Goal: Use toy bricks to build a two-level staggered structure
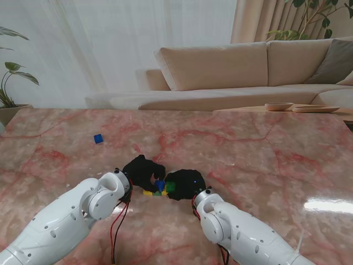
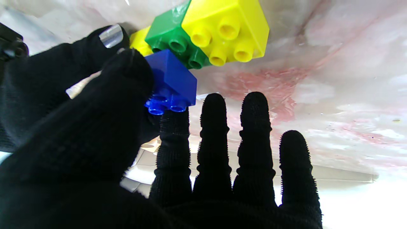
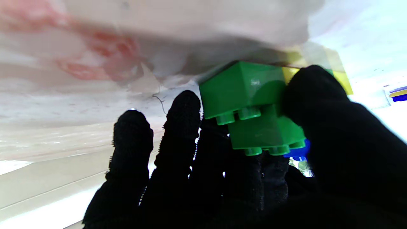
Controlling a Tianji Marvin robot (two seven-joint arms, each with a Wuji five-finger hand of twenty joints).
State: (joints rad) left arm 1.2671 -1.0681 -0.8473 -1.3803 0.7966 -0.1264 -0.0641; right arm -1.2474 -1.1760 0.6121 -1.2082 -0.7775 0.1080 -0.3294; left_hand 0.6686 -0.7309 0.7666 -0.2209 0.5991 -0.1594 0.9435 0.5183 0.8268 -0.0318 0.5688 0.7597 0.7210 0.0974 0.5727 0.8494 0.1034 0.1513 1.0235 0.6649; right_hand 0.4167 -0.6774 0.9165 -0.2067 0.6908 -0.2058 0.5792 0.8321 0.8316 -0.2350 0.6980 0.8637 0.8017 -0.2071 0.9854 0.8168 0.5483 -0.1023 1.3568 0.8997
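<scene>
Left hand (image 2: 95, 133) around unmarked blue brick (image 2: 173, 81), beside row of bricks (image 2: 203, 35).

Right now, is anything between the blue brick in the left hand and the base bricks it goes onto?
Nothing visible. The left hand holds the blue brick right beside the green brick and yellow brick; their studs show uncovered.

No readable text, label, brand, number or sign is showing in any view: nothing legible is appearing on the pink-veined marble table top (image 1: 248, 160), on the moulded plastic toy bricks, on the black knitted gloves of the hands, or on the white arm shells.
</scene>
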